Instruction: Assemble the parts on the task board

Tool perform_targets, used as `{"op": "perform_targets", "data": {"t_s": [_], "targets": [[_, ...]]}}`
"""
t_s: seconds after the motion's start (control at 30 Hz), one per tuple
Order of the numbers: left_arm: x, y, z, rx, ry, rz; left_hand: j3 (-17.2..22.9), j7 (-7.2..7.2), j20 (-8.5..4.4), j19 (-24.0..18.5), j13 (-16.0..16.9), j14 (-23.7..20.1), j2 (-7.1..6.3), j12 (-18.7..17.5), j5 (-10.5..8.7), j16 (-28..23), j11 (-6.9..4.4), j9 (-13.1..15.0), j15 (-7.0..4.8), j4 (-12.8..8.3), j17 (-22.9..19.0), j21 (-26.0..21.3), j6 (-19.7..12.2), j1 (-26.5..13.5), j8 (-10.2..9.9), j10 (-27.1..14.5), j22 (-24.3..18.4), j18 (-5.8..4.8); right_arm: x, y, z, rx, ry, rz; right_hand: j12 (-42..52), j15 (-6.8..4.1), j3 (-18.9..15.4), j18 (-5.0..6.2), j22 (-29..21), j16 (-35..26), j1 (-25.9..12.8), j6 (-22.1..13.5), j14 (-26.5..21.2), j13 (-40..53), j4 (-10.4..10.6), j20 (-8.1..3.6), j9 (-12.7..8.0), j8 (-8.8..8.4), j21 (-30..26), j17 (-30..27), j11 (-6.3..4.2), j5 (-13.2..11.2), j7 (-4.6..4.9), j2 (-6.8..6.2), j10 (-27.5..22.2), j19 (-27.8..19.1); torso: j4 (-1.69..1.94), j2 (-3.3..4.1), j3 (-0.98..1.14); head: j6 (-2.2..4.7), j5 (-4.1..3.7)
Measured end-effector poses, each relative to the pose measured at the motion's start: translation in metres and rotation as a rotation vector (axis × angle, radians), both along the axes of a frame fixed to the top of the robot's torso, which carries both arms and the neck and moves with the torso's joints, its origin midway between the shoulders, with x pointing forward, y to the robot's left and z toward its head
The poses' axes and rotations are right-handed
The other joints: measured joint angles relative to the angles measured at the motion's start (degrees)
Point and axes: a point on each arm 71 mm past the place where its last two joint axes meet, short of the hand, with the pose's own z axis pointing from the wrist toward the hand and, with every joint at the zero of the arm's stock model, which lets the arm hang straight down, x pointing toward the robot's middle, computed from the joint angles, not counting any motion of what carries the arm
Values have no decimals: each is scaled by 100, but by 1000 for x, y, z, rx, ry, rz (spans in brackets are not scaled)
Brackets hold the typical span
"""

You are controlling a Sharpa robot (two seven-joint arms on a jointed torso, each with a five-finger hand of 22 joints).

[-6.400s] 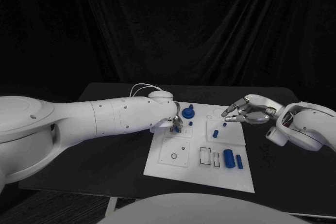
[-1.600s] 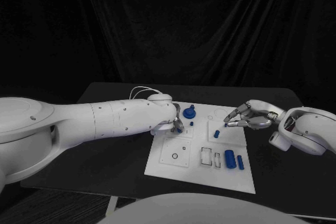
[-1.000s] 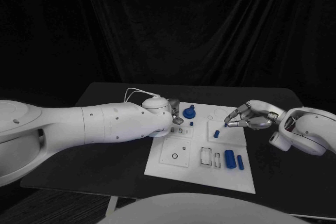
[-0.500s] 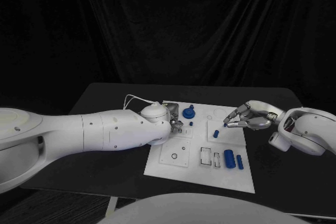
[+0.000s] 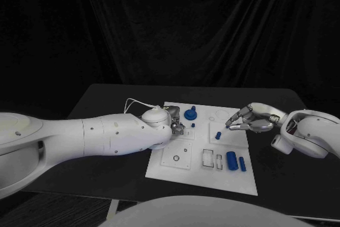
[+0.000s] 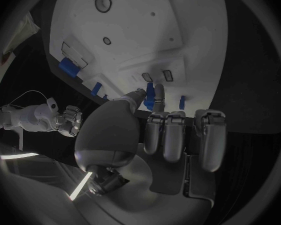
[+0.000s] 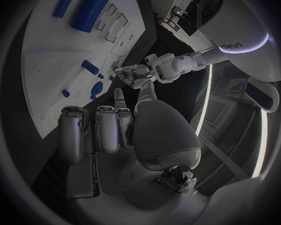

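The left hand (image 5: 174, 123) sits over the far-left part of the task board (image 5: 202, 175), its fingers curled beside a small blue part (image 6: 149, 95); whether it grips that part cannot be told. Just right of it a round blue knob (image 5: 190, 113) stands on the board (two larger blue pieces (image 5: 232, 161) lie nearer the robot). The right hand (image 5: 249, 119) hovers at the board's right edge, fingers curled in, holding nothing visible.
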Motion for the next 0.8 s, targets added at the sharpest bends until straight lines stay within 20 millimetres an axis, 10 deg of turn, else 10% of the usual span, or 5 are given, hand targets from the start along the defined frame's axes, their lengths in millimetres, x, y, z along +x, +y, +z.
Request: {"op": "perform_targets", "data": {"t_s": [0.8], "targets": [[-4,-5,-7,-8,21,-9,-30,21,0,0,0,0,31,0,-23,0,0,-18,0,77,0,-45,20,-28,-38,0,-1,0,-1,-1,-1,-2,3,-2,-19,7,17,0,-2,0,23,0,4,98,-17,0,-4,0,-37,0,-5,23,0,23,5,0,-1,2,-1,0,-8]]}}
